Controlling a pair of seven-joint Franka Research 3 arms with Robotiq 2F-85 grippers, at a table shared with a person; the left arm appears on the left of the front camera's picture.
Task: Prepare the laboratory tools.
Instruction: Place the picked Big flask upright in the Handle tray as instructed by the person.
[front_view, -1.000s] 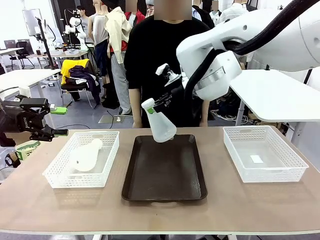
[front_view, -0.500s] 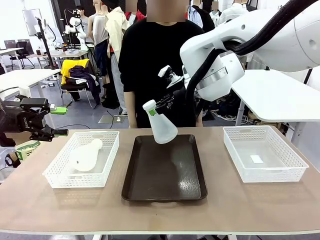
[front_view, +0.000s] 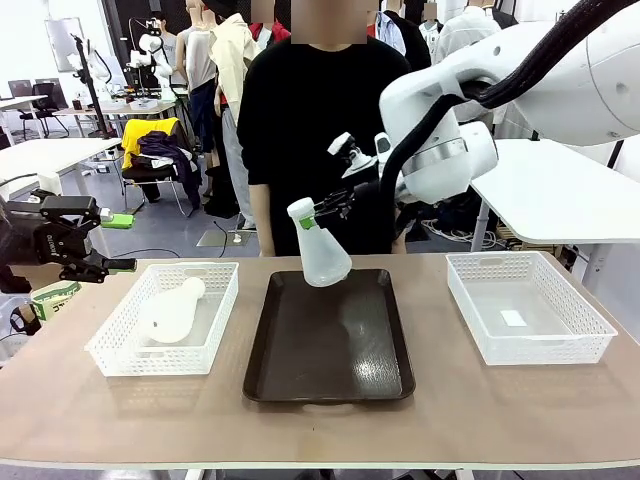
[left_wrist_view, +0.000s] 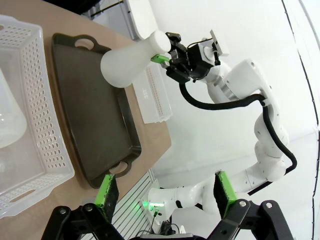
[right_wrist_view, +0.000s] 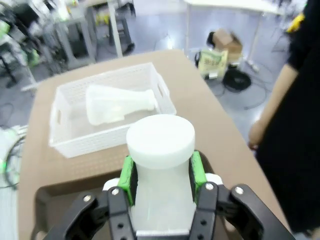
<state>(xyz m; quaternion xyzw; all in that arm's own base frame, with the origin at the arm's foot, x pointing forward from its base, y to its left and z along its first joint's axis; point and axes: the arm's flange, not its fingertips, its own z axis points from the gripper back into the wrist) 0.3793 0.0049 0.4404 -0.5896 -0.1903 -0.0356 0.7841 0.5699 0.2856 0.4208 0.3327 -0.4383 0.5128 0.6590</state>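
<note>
Right gripper (front_view: 312, 215) pinching the neck of a frosted-white conical flask (front_view: 326, 262). Its wrist has swung right and the flask now hangs nearer upright over the far end of the dark brown tray (front_view: 330, 375). Set-down looks close. Second flask (front_view: 172, 312) lies in the white mesh basket (front_view: 110, 352). Left gripper (front_view: 117, 242) spread, idle.

A light wooden table (front_view: 500, 410) spans the lower half of the front view. A dark brown tray (front_view: 330, 350) lies at its centre, a white mesh basket (front_view: 150, 362) sits just left of the tray, and a second white mesh basket (front_view: 545, 350) sits a little farther off toward the right edge. On the floor of the right-hand basket lies a small white patch (front_view: 513, 318), possibly a slip of paper or a label. Behind the table, at top centre, stands a person in a black top (front_view: 310, 130), and at upper left is a chair (front_view: 150, 175) draped with a yellow garment (front_view: 150, 130), next to a white table (front_view: 40, 155).
</note>
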